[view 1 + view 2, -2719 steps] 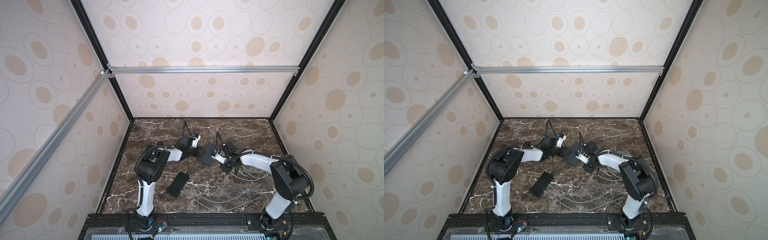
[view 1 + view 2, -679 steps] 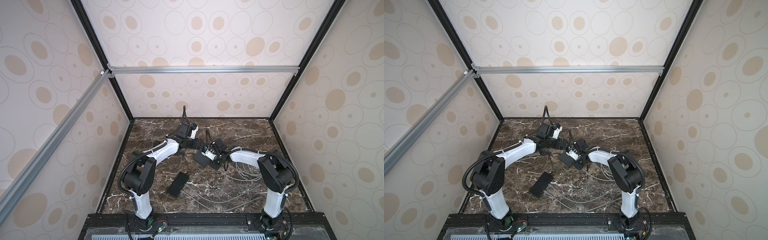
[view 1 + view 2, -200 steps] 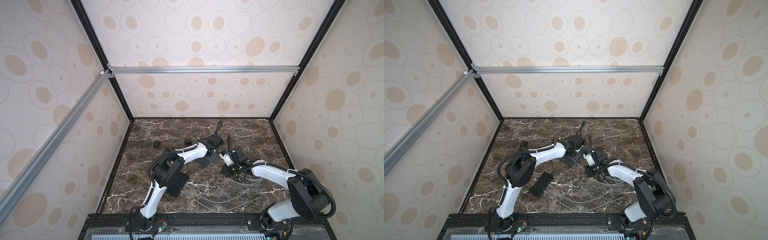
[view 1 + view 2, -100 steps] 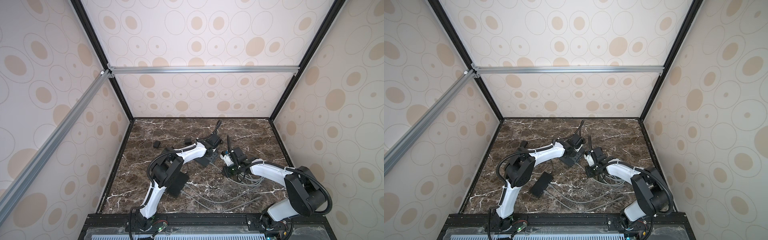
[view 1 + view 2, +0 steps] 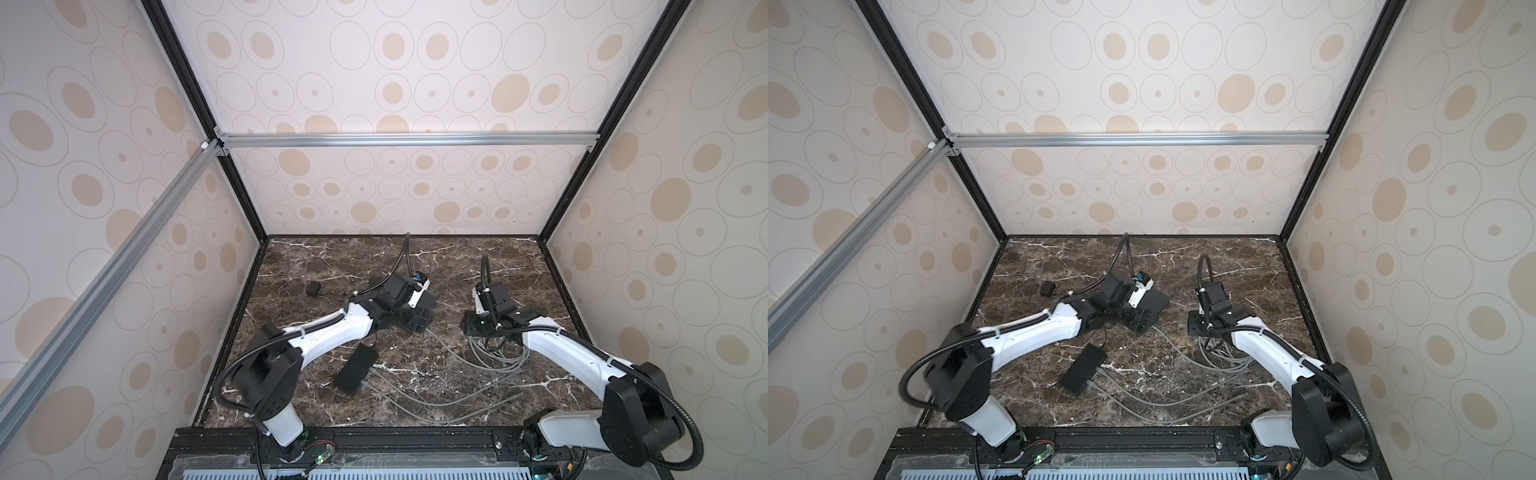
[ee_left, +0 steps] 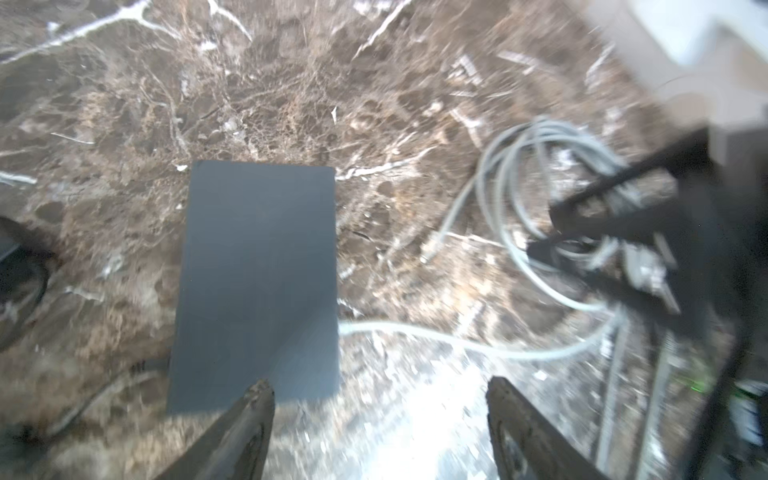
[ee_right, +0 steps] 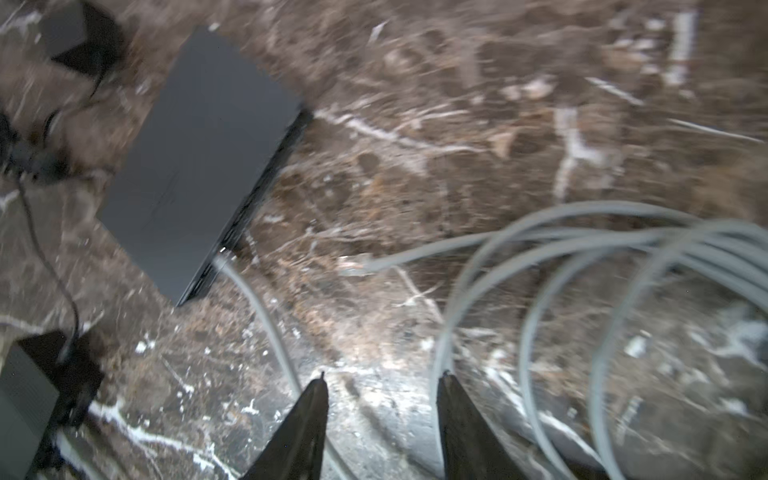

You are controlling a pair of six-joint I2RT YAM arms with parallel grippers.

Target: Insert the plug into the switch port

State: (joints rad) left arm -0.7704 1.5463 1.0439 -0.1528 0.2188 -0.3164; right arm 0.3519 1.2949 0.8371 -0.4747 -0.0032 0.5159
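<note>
The switch (image 7: 199,166) is a flat black box on the marble; it also shows in the left wrist view (image 6: 257,282) and in both top views (image 5: 430,300) (image 5: 1158,300). A grey cable's plug (image 7: 220,253) sits in a port near one end of its side. My right gripper (image 7: 383,376) (image 5: 478,328) is open over bare marble to the switch's right, holding nothing. Grey cable runs close past each of its fingers. My left gripper (image 6: 379,382) stands wide open and empty above the switch's near end. A second, loose plug end (image 7: 353,266) (image 6: 428,253) lies beside the switch.
A coil of grey cables (image 5: 494,353) (image 7: 623,249) lies under the right arm. A second black box (image 5: 356,374) (image 5: 1082,369) with several cables sits nearer the front. A small black adapter (image 5: 313,288) lies at the back left. Enclosure walls surround the table.
My right gripper has opened and drawn back to the right of the switch. The left gripper has opened a little wider above the switch.
</note>
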